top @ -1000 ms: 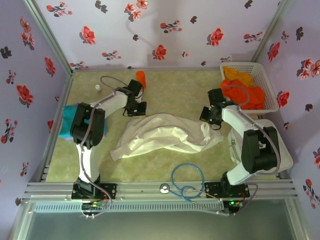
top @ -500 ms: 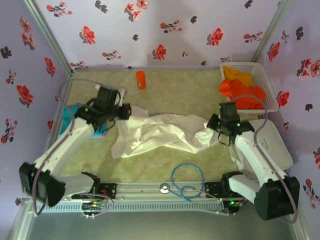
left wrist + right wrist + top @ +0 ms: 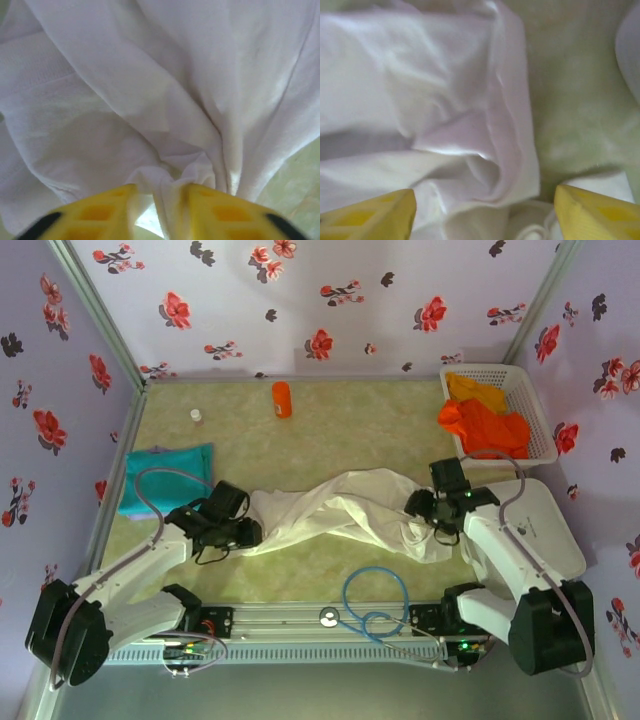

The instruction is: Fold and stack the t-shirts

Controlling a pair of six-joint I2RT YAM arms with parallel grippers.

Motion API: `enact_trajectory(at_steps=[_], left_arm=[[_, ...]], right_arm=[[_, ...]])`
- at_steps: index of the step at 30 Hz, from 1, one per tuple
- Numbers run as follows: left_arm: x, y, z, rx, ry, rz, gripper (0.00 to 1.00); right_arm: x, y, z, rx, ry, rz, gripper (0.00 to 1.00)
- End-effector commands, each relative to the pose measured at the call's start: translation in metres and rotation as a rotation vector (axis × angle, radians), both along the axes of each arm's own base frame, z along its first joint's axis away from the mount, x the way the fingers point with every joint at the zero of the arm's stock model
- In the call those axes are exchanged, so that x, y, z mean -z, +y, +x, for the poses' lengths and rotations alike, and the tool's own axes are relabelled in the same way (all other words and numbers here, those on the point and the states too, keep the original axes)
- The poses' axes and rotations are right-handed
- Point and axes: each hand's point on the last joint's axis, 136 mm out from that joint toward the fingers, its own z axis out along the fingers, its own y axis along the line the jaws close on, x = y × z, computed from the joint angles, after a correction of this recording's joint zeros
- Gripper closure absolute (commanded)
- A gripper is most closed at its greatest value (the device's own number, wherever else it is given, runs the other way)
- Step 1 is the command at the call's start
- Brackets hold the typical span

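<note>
Two ends of white t-shirt (image 3: 340,512): left gripper (image 3: 247,533), right gripper (image 3: 416,506), fingers parted.

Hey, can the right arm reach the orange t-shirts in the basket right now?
Probably yes. The right tool sits open over the white t-shirt, and the orange t-shirts lie in the open-topped basket just beyond it, bare table between.

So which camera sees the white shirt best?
The top view: the whole white shirt shows, rumpled and stretched out. The left wrist gives close folds bunched between its fingers; the right wrist, a folded edge.
</note>
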Motion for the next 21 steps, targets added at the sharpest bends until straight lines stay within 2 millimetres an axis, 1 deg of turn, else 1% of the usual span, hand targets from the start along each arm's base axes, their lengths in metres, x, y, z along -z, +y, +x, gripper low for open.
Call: enact_trajectory(at_steps=[1,3,4,6,7,11,13,16,17,19,21], left_arm=[[-0.021,0.003,0.017,-0.049,-0.067,-0.010,0.53],[-0.026,0.012,0.023,-0.080,-0.073,-0.002,0.46],[-0.029,0.017,0.028,-0.100,-0.079,-0.003,0.44],[-0.035,0.025,0.037,-0.134,-0.083,-0.015,0.43],[-0.038,0.028,0.041,-0.142,-0.082,-0.024,0.43],[-0.043,0.033,0.050,-0.151,-0.081,-0.030,0.44],[-0.040,0.035,0.050,-0.154,-0.072,-0.027,0.44],[-0.032,0.036,0.049,-0.157,-0.057,-0.032,0.45],[-0.029,0.035,0.050,-0.156,-0.051,-0.038,0.45],[-0.023,0.032,0.052,-0.149,-0.034,-0.051,0.46],[-0.017,0.030,0.054,-0.148,-0.008,-0.050,0.46]], right_arm=[[-0.026,0.000,0.037,-0.014,-0.085,-0.029,0.19],[-0.029,0.003,0.054,-0.030,-0.098,-0.027,0.17],[-0.025,0.003,0.063,-0.033,-0.087,-0.034,0.16],[-0.016,0.000,0.074,-0.025,-0.058,-0.047,0.15],[-0.008,-0.003,0.079,-0.008,-0.034,-0.051,0.15],[0.025,-0.015,0.088,0.041,0.057,-0.068,0.19],[0.040,-0.022,0.090,0.056,0.087,-0.089,0.20],[0.059,-0.023,0.091,0.062,0.126,-0.085,0.22],[0.064,-0.022,0.092,0.059,0.138,-0.079,0.23],[0.073,-0.014,0.097,0.046,0.150,-0.042,0.33],[0.076,-0.006,0.103,0.034,0.144,-0.001,0.42]])
